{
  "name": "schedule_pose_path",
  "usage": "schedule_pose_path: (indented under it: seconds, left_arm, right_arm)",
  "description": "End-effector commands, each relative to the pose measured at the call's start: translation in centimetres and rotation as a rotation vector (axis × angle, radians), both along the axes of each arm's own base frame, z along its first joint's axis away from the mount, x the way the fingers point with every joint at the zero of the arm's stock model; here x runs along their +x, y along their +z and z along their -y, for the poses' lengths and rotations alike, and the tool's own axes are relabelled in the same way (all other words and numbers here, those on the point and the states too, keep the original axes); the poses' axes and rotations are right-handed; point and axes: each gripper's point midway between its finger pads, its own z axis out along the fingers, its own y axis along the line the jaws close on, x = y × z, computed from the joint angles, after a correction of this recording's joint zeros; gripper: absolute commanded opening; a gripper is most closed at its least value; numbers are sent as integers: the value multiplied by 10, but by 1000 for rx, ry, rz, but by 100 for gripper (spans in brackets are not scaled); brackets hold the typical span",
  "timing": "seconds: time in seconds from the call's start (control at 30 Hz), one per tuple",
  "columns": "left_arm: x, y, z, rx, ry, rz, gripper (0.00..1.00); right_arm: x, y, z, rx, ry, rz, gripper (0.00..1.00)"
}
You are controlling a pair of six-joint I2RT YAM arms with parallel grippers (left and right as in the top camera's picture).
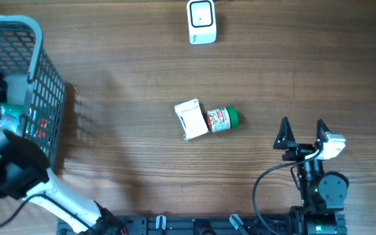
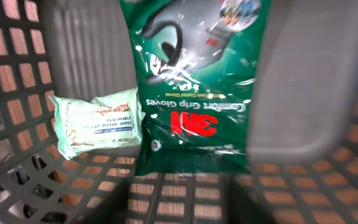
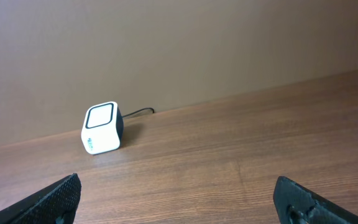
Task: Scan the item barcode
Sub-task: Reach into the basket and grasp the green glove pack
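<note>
**Left arm down in the basket over a 3M gloves pack; right gripper spread wide above the table.**

Overhead, the left arm (image 1: 18,171) bends over the grey basket (image 1: 44,59) at the table's (image 1: 129,65) left, its gripper hidden. The scanner (image 1: 202,21) sits at the far edge, and a white box (image 1: 191,119) touches a green-lidded jar (image 1: 222,119) mid-table. Only the left wrist view shows the basket's inside clearly. The green gloves pack (image 2: 194,87) reads "3M Comfort Grip Gloves" upside down, just beside a pale wipes pack (image 2: 95,122) reading "toilet tissue wipes". The left gripper's jaws stand partly open. In the right wrist view, the right gripper (image 3: 176,186) is wide apart and holds nothing, facing the scanner.
</note>
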Motion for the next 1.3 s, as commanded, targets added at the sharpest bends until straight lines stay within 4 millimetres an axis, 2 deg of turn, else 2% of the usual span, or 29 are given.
schedule_pose_path:
  seconds: [0.0,0.1,0.17,0.27,0.37,0.57,0.8,1.0,1.07,1.1,1.13,1.17,1.2,1.23,1.27]
  left_arm:
    - [2,5,-3,11,-6,23,100]
    - [8,-1,-7,17,3,31,100]
    - [6,-6,-11,45,77,24,100]
    - [14,-21,-22,91,107,42,100]
    - [29,-39,-25,112,97,71,100]
    - [45,-86,-30,146,127,117,100]
    - [61,-113,-43,186,130,154,100]
    - [56,-163,-49,177,136,53,100]
    - [47,-184,-45,147,134,-13,100]
    - [43,-187,-44,142,134,-34,100]
    - [36,-188,-43,138,135,-62,91]
    - [32,-188,-42,132,135,-78,46]
    - [29,-187,-41,125,136,-88,19]
    - [25,-186,-40,118,139,-100,4]
    - [23,-184,-37,108,139,-104,4]
  right_arm:
    - [0,1,-2,-18,8,7,100]
    - [0,1,-2,-18,8,7,100]
    - [0,1,-2,-19,8,7,100]
    - [0,1,-2,-18,8,7,100]
    - [0,1,-2,-18,8,7,100]
    - [0,1,-2,-19,8,7,100]
    - [0,1,-2,-18,8,7,100]
    - [0,1,-2,-18,8,7,100]
    - [0,1,-2,-18,8,7,100]
    - [0,1,-2,-18,8,7,100]
    - [0,1,-2,-18,8,7,100]
    - [0,1,-2,-18,8,7,100]
    - [0,1,-2,-18,8,7,100]
    - [0,1,-2,-18,8,7,100]
    - [0,1,-2,-18,8,7,100]
